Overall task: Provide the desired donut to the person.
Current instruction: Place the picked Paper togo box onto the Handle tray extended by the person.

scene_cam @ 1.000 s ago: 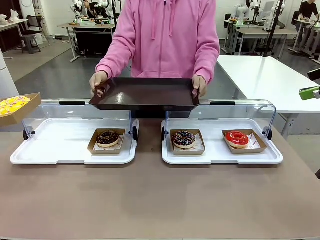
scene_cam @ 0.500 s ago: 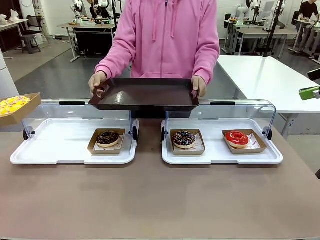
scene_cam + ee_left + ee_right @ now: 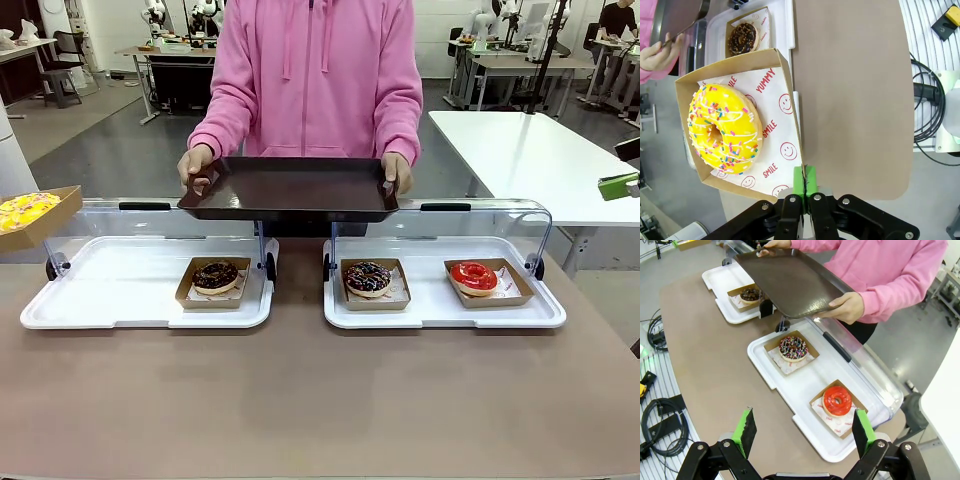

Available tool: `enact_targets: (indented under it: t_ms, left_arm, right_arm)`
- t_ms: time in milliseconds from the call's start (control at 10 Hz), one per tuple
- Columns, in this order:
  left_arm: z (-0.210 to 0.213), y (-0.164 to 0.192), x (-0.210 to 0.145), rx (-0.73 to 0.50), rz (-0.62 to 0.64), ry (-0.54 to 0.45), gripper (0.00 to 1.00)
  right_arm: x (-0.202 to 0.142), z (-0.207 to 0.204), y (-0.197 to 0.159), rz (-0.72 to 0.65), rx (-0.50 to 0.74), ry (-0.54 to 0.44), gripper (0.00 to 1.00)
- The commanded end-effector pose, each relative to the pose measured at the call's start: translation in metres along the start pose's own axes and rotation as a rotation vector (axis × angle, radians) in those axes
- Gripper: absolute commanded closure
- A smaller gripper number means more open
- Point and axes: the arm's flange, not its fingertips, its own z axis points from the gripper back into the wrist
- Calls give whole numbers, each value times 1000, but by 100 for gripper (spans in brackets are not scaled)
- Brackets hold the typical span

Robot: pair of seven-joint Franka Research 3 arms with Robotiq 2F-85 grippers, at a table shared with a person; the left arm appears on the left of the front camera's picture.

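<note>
The biggest worry, to my eye, is the long carry: the person (image 3: 315, 80) stands at the far side, middle, holding a dark serving tray (image 3: 290, 185) level with a hand (image 3: 197, 163) on each end, while the cardboard box (image 3: 50, 222) with the yellow sprinkled donut (image 3: 737, 117) hangs in the air at the far left, well apart from that tray. The left end effector (image 3: 803, 182) is pinched tight on just one thin wall of the box, near a corner, so the box could sag or twist in the grip and let the donut slide out. Next, the path to the tray crosses the raised clear lid (image 3: 150, 225) of the left display tray (image 3: 100, 300), and a low pass could clip it. Smaller again, the serving tray is held in the air, not resting on the worktop (image 3: 300, 400), so a firm set-down could tip it. The right end effector (image 3: 805, 426) hovers with its fingers wide apart and nothing between them, above the near right of the worktop, and looks out of harm's way. Counting down by size: one person, one worktop, two white display trays, two clear lids, one serving tray, two end effectors, four cardboard boxes and four donuts, namely the yellow one, a chocolate donut (image 3: 215, 275) on the left display tray, and a sprinkled chocolate donut (image 3: 368, 277) and a red donut (image 3: 473, 275) on the right display tray (image 3: 440, 315).
</note>
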Motion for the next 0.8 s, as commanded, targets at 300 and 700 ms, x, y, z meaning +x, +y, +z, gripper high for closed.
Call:
enact_targets:
  t_ms: [300,700]
  left_arm:
    - [31,134,125,-84,35,185,99]
    - [-49,225,233,-145,26,257,99]
  right_arm:
    - [-1,-1,1,5,7,6,0]
    - [-1,-1,1,5,7,6,0]
